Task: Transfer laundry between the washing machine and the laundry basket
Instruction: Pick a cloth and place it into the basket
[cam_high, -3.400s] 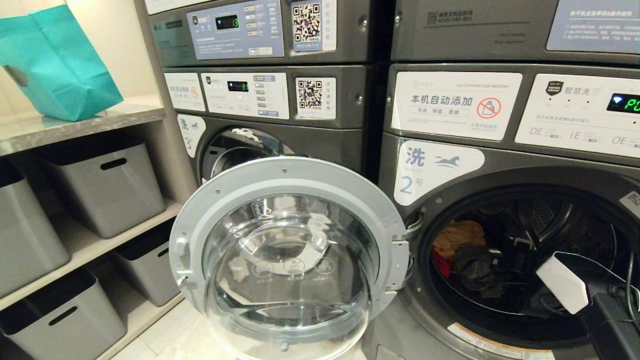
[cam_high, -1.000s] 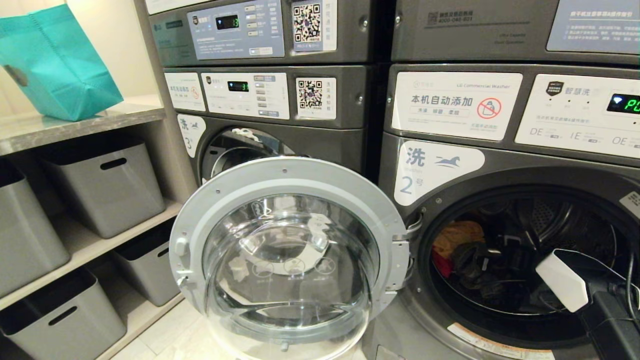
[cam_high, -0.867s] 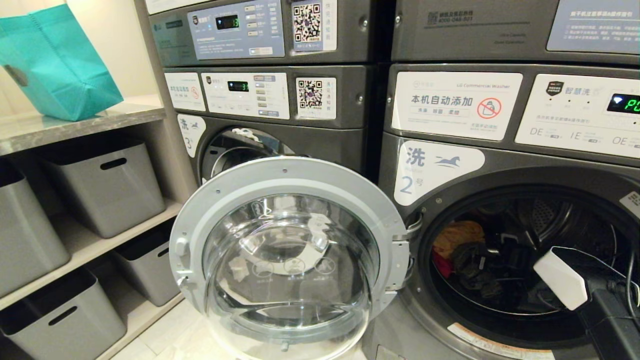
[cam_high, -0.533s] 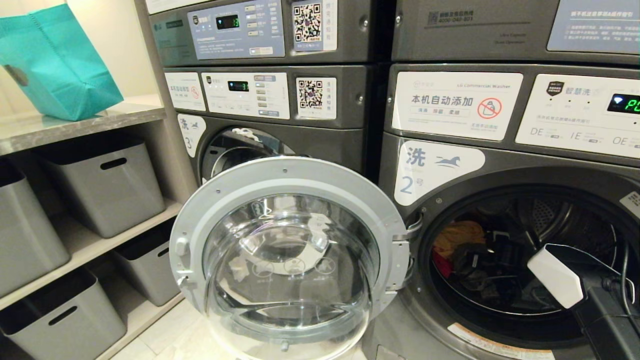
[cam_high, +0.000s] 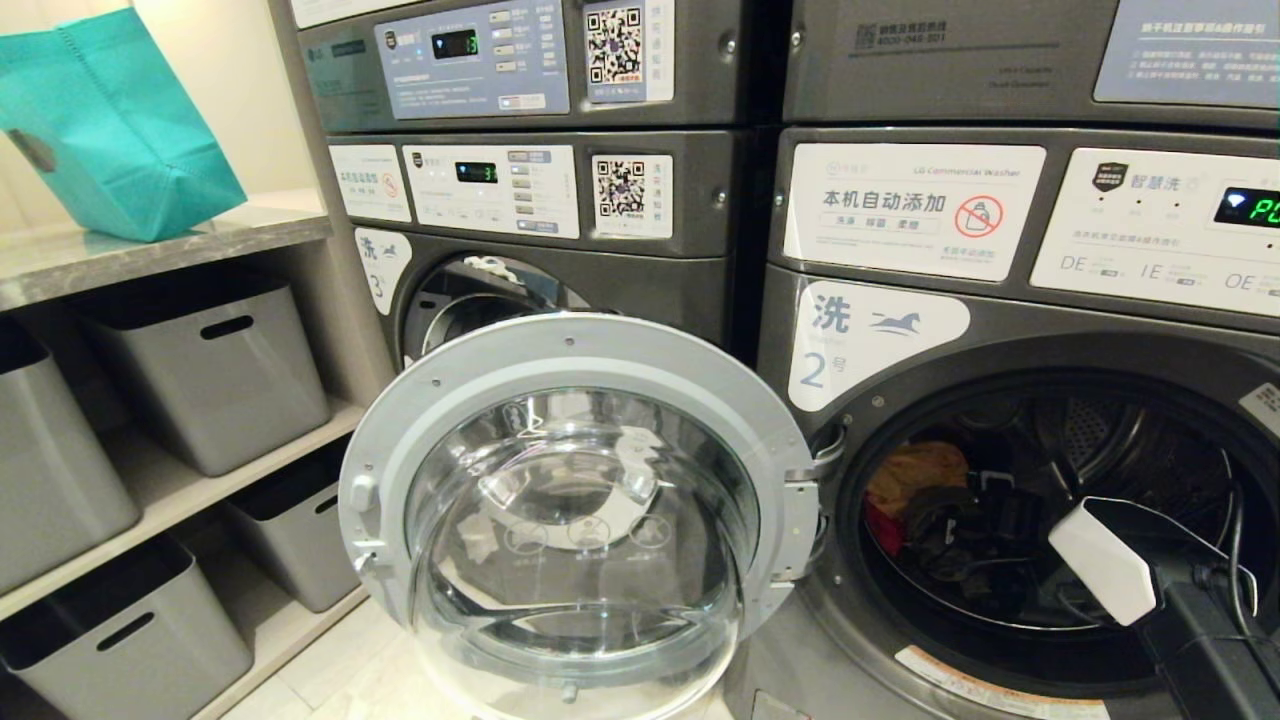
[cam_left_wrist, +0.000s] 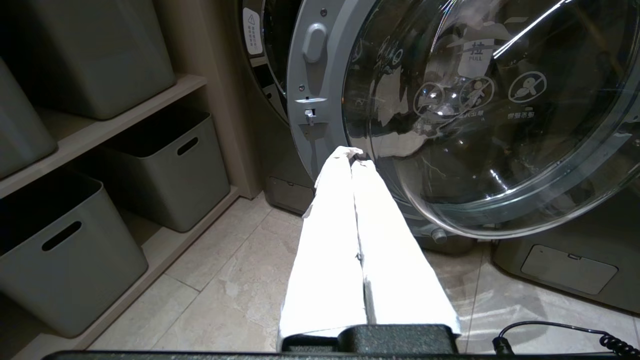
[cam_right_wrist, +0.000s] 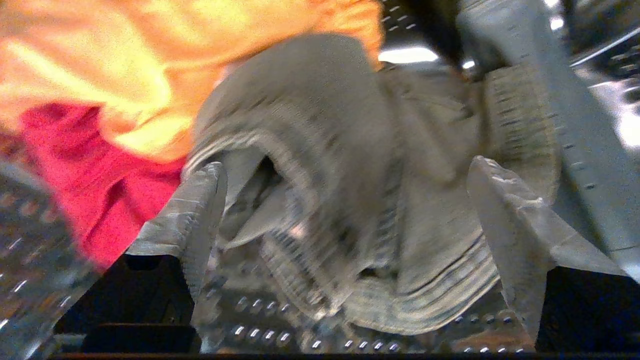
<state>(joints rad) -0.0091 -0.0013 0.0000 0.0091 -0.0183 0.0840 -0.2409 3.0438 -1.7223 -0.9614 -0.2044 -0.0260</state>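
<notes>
Inside the washing machine drum (cam_high: 1130, 440), the right pincer (cam_right_wrist: 345, 210) gapes around grey laundry (cam_right_wrist: 350, 165); the left pincer (cam_left_wrist: 352, 162) hangs closed above the tiled floor (cam_left_wrist: 240, 280).

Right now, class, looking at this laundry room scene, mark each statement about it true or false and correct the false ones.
1. The right gripper is open inside the drum, with the grey garment between its fingers. True.
2. The left gripper is open. False: its fingers are shut together, near the glass door.
3. The door of washer 2 is swung open. True.
4. The drum holds only grey laundry. False: an orange garment and a red one lie there too.
5. The teal bag sits on the floor. False: it is on the countertop.
</notes>
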